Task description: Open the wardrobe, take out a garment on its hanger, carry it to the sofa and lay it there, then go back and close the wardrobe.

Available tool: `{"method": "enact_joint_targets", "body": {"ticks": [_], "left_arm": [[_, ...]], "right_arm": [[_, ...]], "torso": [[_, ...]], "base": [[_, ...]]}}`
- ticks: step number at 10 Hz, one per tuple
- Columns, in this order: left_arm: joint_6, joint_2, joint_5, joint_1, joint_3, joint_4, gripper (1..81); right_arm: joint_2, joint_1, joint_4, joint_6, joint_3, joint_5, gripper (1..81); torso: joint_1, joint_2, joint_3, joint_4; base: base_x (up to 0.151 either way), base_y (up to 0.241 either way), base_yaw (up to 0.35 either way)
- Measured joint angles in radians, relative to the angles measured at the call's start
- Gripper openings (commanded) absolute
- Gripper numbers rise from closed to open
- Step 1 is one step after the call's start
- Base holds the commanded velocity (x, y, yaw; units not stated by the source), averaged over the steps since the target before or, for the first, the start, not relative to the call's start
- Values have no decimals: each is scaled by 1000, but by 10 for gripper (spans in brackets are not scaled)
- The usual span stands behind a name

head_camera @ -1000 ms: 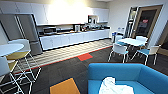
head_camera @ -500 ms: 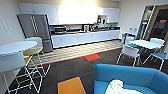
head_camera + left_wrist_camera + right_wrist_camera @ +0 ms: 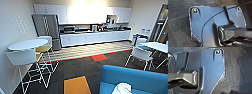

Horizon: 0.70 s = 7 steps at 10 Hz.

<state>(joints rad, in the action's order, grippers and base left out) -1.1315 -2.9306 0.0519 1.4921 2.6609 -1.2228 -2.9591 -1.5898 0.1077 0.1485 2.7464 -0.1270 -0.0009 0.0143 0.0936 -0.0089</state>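
How far either end effector is open cannot be told: both wrist views show the robot's dark mounting plate and jointed bar over dark grey carpet point(image 3: 178, 31). In the head view, the turquoise-blue sofa point(image 3: 140, 78) fills the lower right of the frame, and the white garment point(image 3: 122, 88) lies bunched on its seat at the bottom edge. An orange carpet patch point(image 3: 76, 85) sits just left of the sofa, a red one point(image 3: 99, 57) farther back at centre. At the left stand a round white high table point(image 3: 27, 44) and white wire-legged stools point(image 3: 23, 58). Open carpet runs between them and the sofa toward the kitchen counter point(image 3: 95, 37) and steel refrigerator point(image 3: 47, 27) along the back wall. White chairs point(image 3: 140, 53) and a table point(image 3: 156, 45) occupy the right.
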Motion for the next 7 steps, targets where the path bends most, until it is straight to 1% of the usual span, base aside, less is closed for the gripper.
{"method": "enact_joint_targets", "body": {"ticks": [7], "left_arm": [[0,-9,-1,2,1,1,811]], "right_arm": [[-9,-3,-2,0,-5,-1,811]], "torso": [[0,0,0,0]], "base": [[0,0,247]]}}
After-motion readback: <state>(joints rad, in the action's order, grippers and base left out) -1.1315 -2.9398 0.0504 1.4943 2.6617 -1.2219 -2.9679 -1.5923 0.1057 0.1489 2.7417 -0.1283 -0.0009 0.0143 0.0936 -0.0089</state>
